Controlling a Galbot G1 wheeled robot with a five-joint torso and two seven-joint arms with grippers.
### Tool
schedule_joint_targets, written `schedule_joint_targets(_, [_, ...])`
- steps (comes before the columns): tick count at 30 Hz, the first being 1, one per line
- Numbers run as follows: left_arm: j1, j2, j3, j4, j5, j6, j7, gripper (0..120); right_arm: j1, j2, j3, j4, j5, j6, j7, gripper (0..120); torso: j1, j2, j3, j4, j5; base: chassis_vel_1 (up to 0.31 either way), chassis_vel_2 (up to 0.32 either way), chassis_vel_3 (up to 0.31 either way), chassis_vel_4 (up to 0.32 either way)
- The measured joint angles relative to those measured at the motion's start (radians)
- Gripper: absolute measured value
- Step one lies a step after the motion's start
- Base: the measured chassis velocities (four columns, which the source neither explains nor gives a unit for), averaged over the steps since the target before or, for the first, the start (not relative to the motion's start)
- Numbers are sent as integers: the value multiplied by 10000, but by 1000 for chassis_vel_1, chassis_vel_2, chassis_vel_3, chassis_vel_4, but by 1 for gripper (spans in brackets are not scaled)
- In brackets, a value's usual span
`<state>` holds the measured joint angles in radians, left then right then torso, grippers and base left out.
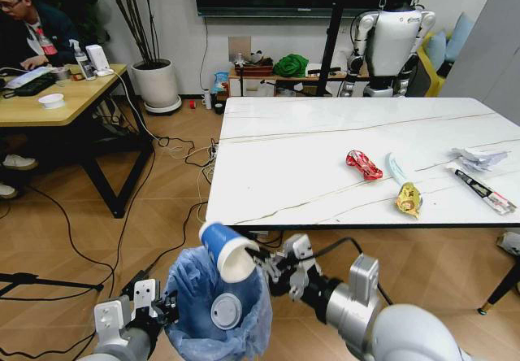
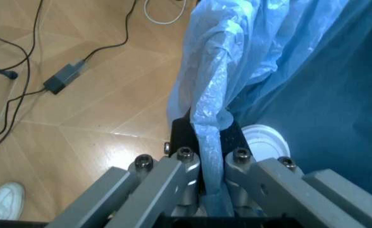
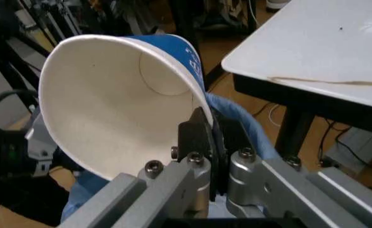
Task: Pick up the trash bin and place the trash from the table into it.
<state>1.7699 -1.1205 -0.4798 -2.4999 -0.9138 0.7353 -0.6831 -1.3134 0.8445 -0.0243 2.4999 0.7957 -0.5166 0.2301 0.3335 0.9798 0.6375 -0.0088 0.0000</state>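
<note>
- Trash bin [image 1: 213,312], lined with a crinkly light-blue plastic bag [image 2: 221,85], hangs off the wooden floor [image 1: 162,206] just in front of the near left corner of the marble-look table [image 1: 325,154].
- Left gripper [image 1: 159,306] is at the bin's left rim, its fingers [image 2: 176,175] closed tight on the rim and the bag edge folded over it.
- A white disc [image 1: 227,310] lies inside the bin on the bag.
- Right gripper [image 1: 262,265] hovers over the bin's opening, its fingers [image 3: 195,142] pinched together on the rim of a blue paper cup [image 1: 227,251]; the cup is tipped on its side with its white mouth facing back towards the robot.
- On the table's right part lie a crumpled red wrapper [image 1: 363,164], a pale blue mask [image 1: 396,168], a yellow wrapper [image 1: 409,199], crumpled white paper [image 1: 478,158] and a long black-white wrapper [image 1: 484,190], all apart from the grippers.
</note>
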Motion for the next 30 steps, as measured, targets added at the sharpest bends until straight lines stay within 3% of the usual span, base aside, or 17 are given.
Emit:
schedule_joint_targets(6, [71,-88,171,0,169,0,0,0,18,-54,-538,-136,-362,-151,195,4,2,0,1,2,0,0,0,0,0])
schedule_joint_targets(12, [13,-155,358,0,265,1,2,0,180,-156,-1151,-290,-535,-408,521,23,2,0,1,1,1,0,0,0,0])
schedule_joint_targets(15, [74,-233,500,0,384,0,13,0,225,-202,-1128,-320,-527,-433,637,40,2,-1,1,2,1,0,0,0,0])
schedule_joint_targets(16, [74,-233,500,0,384,0,13,0,225,-202,-1128,-320,-527,-433,637,40,2,-1,1,2,1,0,0,0,0])
schedule_joint_targets(20, [113,-276,510,0,448,0,39,0,326,-166,-513,-89,-181,-219,1113,57,2,-1,1,1,0,0,0,0,0])
schedule_joint_targets(25, [186,-282,482,0,469,0,57,0,346,-111,164,-12,-89,-149,1452,69,3,-1,1,3,0,0,0,0,0])
schedule_joint_targets(28, [289,-314,459,0,486,0,104,0,-75,227,1656,-8,-337,-129,1598,87,2,-1,1,1,2,0,0,0,0])
schedule_joint_targets(30, [302,-320,447,0,487,0,114,0,-244,336,2082,-7,-744,-83,1543,92,2,-1,1,2,1,0,0,0,0])
